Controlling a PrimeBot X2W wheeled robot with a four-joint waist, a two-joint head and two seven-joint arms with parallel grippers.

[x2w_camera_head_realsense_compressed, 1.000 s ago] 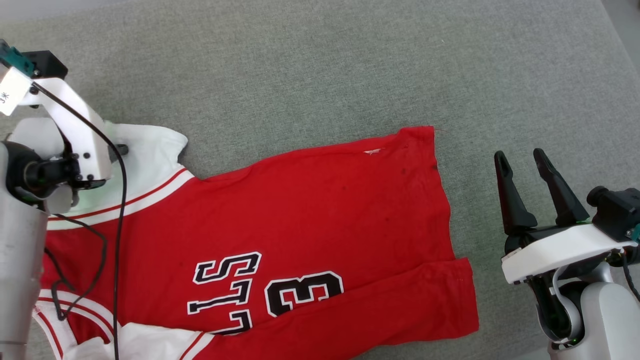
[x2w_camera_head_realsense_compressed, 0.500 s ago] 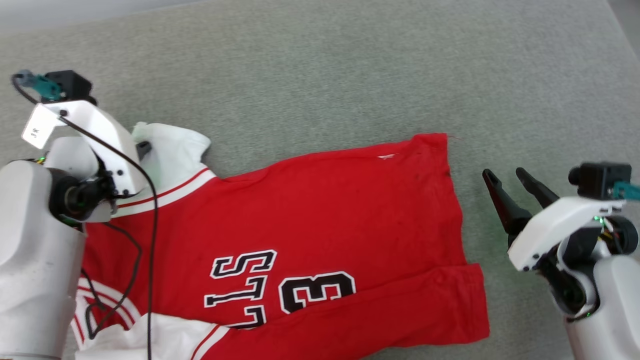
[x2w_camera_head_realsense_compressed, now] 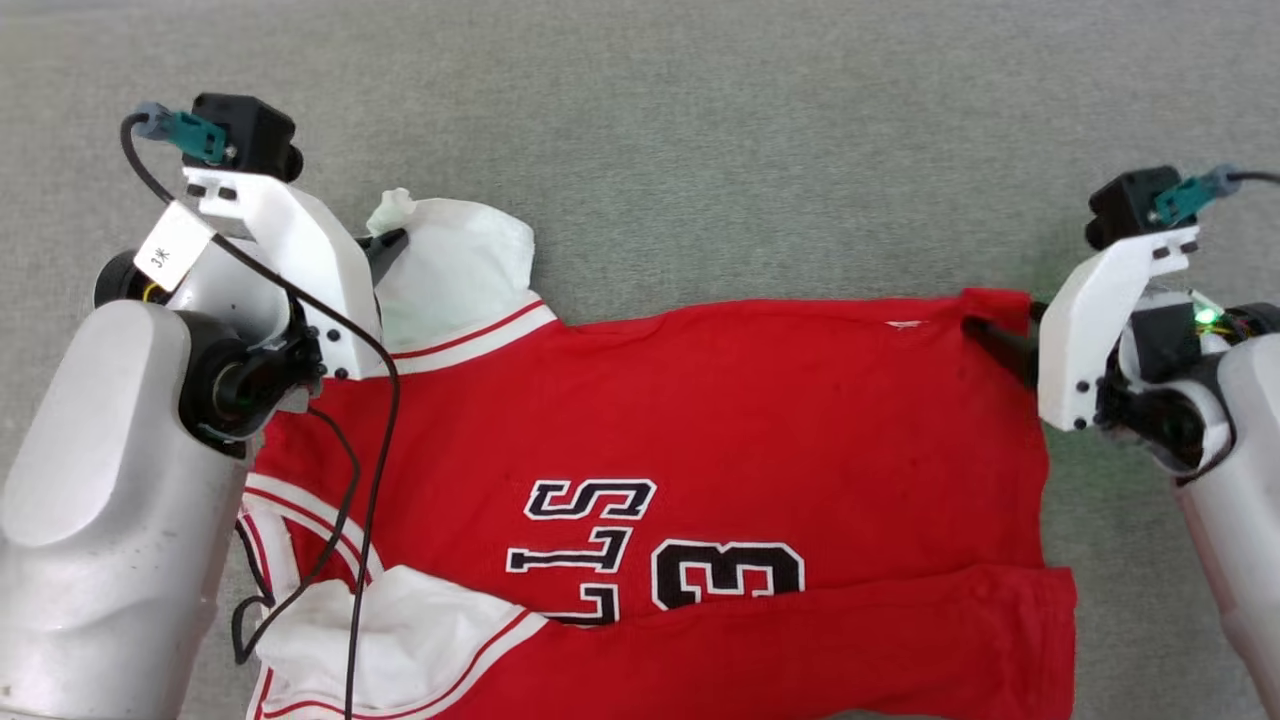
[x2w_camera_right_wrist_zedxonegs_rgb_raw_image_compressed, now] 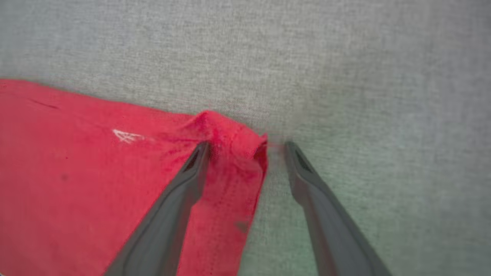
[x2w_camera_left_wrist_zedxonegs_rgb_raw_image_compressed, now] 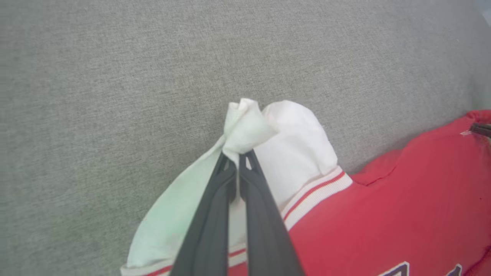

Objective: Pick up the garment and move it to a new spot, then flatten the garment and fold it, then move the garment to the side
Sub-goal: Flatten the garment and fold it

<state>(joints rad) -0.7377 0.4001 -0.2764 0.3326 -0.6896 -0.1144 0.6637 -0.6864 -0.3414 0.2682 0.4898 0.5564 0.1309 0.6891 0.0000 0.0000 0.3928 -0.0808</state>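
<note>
The bright red jersey shirt [x2w_camera_head_realsense_compressed: 750, 400] with white sleeves and black white-outlined characters lies spread across the frame's lower centre, upper-left sleeve bunched.

One garment [x2w_camera_head_realsense_compressed: 700, 420]; two pincers, left pincer [x2w_camera_left_wrist_zedxonegs_rgb_raw_image_compressed: 238, 158] and right pincer [x2w_camera_right_wrist_zedxonegs_rgb_raw_image_compressed: 246, 146]; one grey fabric surface [x2w_camera_head_realsense_compressed: 700, 150].

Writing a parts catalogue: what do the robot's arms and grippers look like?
Silver-grey forearms, white angular wrist brackets with black screws, black camera blocks with teal plugs, and long tapering dark-grey jaws. The left arm carries a looping black cable and a white label.

Bright even light, soft shadows, rt wrist view blurry (green tint)
</note>
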